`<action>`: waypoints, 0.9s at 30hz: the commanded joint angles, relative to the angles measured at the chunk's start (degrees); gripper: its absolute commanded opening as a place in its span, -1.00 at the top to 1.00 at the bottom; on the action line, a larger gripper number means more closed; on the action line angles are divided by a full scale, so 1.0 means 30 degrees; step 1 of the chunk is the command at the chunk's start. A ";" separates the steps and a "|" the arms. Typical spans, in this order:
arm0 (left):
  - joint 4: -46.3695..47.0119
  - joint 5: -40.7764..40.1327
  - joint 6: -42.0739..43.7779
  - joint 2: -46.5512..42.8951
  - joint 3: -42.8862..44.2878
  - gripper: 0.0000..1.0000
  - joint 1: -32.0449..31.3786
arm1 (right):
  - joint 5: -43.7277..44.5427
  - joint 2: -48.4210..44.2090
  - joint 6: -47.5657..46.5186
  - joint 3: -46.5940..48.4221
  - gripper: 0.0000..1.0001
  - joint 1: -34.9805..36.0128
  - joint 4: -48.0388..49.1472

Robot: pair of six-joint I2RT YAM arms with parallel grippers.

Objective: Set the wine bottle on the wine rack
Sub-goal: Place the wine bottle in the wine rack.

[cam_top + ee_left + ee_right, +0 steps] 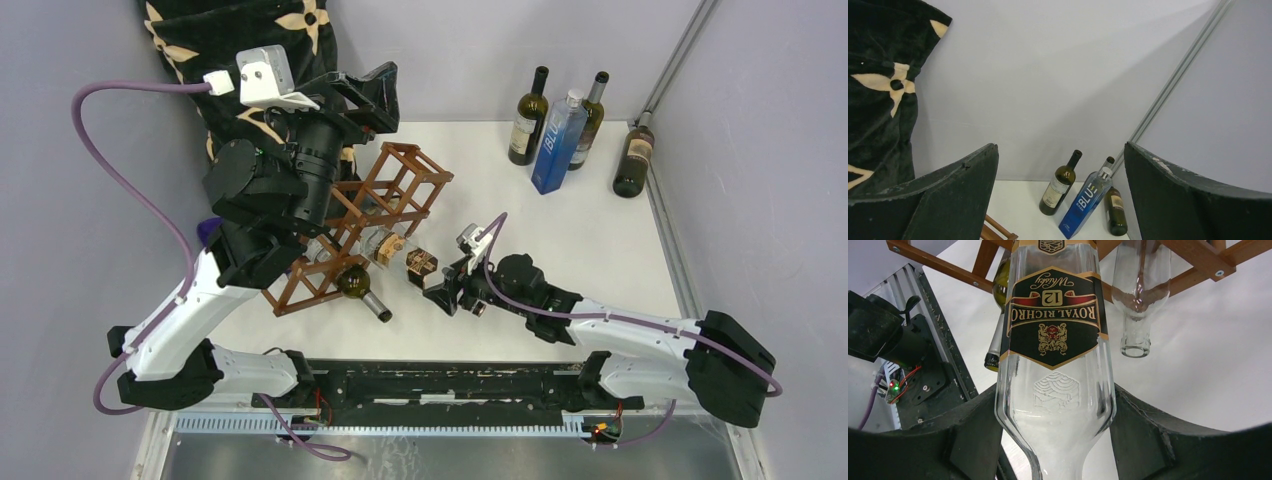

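The wine bottle (420,262) is clear glass with a black and gold label. In the right wrist view (1053,325) it lies lengthwise with its base end at the reddish-brown wooden wine rack (400,180); bars of the rack show at the top of that view (1193,255). My right gripper (445,290) is shut on the bottle's shoulder, its fingers (1148,425) pressing either side. My left gripper (372,92) is open and empty, raised high above the rack's far right end, facing the back wall (1060,150).
A green bottle (352,282) and a clear bottle (385,245) lie in the rack, necks toward me. Two green bottles (528,120) and a blue bottle (558,145) stand at the back right; another green one (633,160) is by the right wall. A black patterned cloth (240,40) hangs at the back left.
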 commanded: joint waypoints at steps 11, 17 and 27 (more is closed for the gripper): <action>0.1744 -0.0498 0.1038 -0.0664 0.0366 -1.00 -0.0005 | 0.1191 0.1380 0.1840 0.3018 1.00 0.0066 0.5531; 0.2048 -0.0644 0.1329 -0.0635 0.0207 -1.00 0.0019 | 0.1701 0.2148 0.2543 0.3397 1.00 0.0063 0.5799; 0.2611 -0.1021 0.2185 -0.1032 -0.0111 -1.00 0.0007 | 0.2598 0.4028 0.4492 0.5041 1.00 0.0038 0.6071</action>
